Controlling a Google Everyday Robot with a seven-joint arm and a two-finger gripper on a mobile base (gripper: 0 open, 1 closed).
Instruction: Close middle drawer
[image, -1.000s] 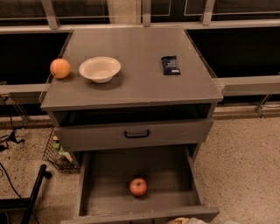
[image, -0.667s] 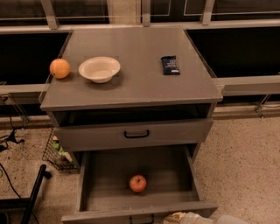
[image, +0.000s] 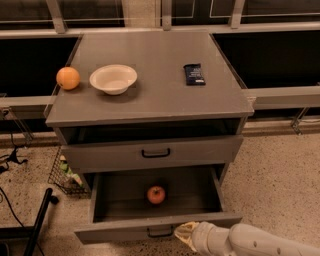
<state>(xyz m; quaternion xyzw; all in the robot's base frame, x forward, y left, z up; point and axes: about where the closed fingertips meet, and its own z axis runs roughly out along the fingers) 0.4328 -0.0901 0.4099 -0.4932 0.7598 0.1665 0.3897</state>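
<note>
The middle drawer (image: 120, 230) is the gray one pulled out low at the front of the cabinet. It has a deep tray, a low flat front and a small black loop handle (image: 160, 233). A red apple (image: 156, 195) lies in its tray. My gripper (image: 185, 235) comes in from the lower right on a pale arm (image: 250, 242). Its tan tip is against the drawer's front, just right of the handle.
Above it sits a taller gray drawer front (image: 100, 157) with a black handle, and an open gap above that. On the cabinet top (image: 160, 95) lie an orange (image: 67, 78), a white bowl (image: 113, 78) and a dark snack packet (image: 194, 74). A wire basket (image: 65, 175) and a black pole (image: 37, 222) stand at the left.
The middle drawer has slid partway into the cabinet, carrying the apple with it. My arm has come further into view and moved up against the drawer's front.
</note>
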